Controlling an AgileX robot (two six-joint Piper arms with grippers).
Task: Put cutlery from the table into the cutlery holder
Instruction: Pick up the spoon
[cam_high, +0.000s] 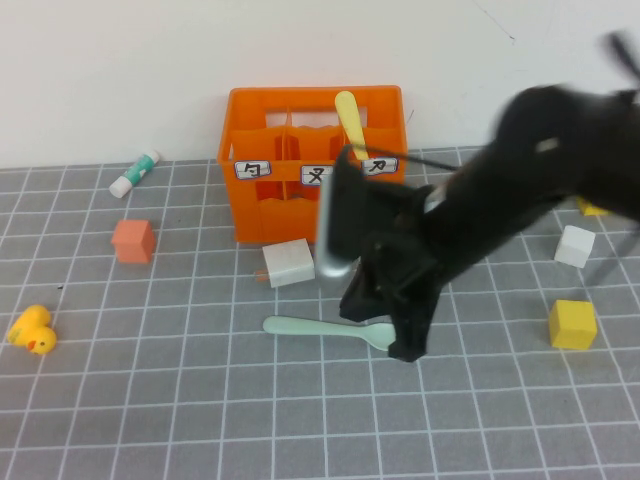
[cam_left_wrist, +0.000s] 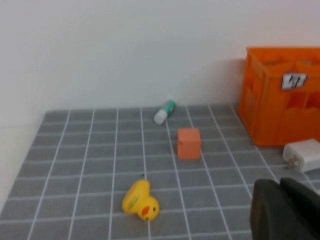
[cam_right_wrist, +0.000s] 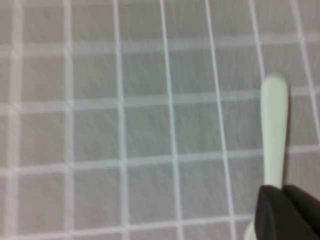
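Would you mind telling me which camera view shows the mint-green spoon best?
The high view: the mint-green spoon lies flat on the table before the orange crate, its bowl end in view by the right gripper. The right wrist view shows just its handle, blurred. The left wrist view does not show it.
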